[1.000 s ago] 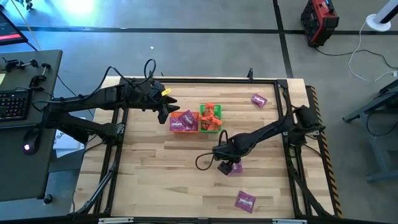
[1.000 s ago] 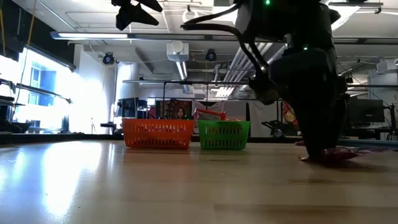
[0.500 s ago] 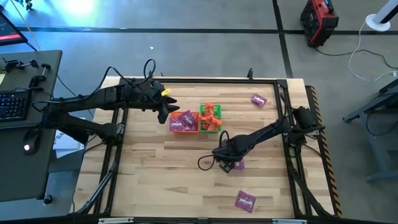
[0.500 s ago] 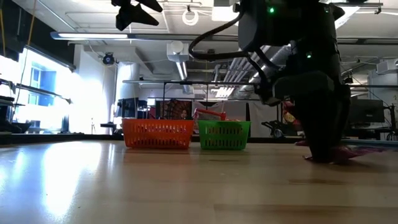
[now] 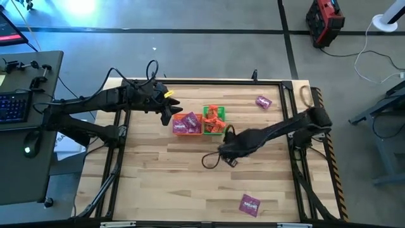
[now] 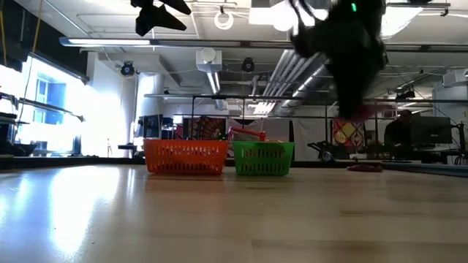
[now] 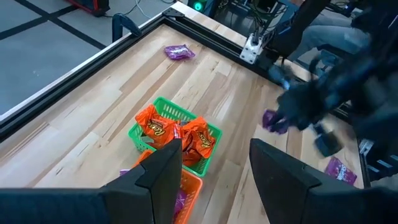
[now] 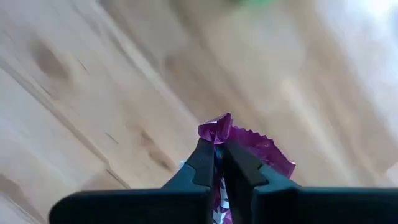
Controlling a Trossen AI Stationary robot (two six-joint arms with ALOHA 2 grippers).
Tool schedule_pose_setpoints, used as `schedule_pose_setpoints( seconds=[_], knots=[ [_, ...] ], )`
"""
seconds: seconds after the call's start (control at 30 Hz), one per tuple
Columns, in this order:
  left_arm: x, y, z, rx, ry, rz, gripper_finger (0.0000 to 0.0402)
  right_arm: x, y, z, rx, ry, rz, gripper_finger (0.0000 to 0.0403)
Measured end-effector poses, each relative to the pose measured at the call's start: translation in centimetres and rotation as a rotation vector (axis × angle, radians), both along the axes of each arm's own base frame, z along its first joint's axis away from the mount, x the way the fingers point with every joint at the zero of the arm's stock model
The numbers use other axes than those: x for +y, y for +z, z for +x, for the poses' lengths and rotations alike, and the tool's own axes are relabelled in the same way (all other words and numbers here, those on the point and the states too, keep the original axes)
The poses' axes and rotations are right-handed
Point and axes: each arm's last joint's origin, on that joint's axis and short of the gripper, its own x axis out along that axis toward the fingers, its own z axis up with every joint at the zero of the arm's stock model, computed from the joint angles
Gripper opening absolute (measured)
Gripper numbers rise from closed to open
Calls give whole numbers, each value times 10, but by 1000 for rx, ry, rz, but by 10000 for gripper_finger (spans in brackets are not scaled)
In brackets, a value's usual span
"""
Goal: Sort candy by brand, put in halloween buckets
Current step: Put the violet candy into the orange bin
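Purple candy packet (image 8: 245, 146) hangs pinched in the right claw (image 8: 217, 165) above the bench (image 5: 190, 183); carry it level, centre over the orange bucket (image 5: 187, 124), then release.

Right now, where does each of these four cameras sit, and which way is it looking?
High view: overhead, looking straight down on the wooden table and both arms.
Low view: at tabletop height, facing the orange plastic basket and green plastic basket; the right arm hangs above.
Left wrist view: past the open left gripper, onto both baskets.
Right wrist view: right gripper pinching a purple wrapped candy.
Three views share the green basket.
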Motion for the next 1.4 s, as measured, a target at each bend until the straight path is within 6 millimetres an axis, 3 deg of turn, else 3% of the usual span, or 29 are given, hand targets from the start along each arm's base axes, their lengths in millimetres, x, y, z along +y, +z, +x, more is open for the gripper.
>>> schedule_pose_setpoints(
  seconds=[0.1, 0.27, 0.4, 0.47, 0.63, 0.77, 0.87, 1.2, 1.4],
  knots=[
    [0, 0, 0, 0, 0, 0, 179, -13, 29, 10, -192, 1, -25, 10],
    [-2, 4, 0, -47, -56, -33, 179, -35, 75, 50, -730, 68, -7, 5],
    [-13, 25, -9, -219, -265, -64, 179, -54, 63, 82, -878, 137, -47, 5],
    [-17, 36, -18, -287, -291, -52, 179, -65, 57, 94, -933, 126, -42, 5],
    [-21, 48, -41, -340, -181, -6, 179, -90, 21, 112, -884, 74, -71, 4],
    [-21, 50, -50, -342, -122, 18, 179, -104, 12, 120, -930, 24, -14, 18],
    [-20, 50, -51, -344, -99, 22, 179, -108, 3, 123, -910, 25, -11, 50],
    [-19, 44, -40, -308, -93, 11, 179, -115, 4, 120, -888, 47, 15, 241],
    [-19, 39, -39, -259, -99, 19, 179, -126, 24, 100, -820, 66, 118, 282]
  ],
)
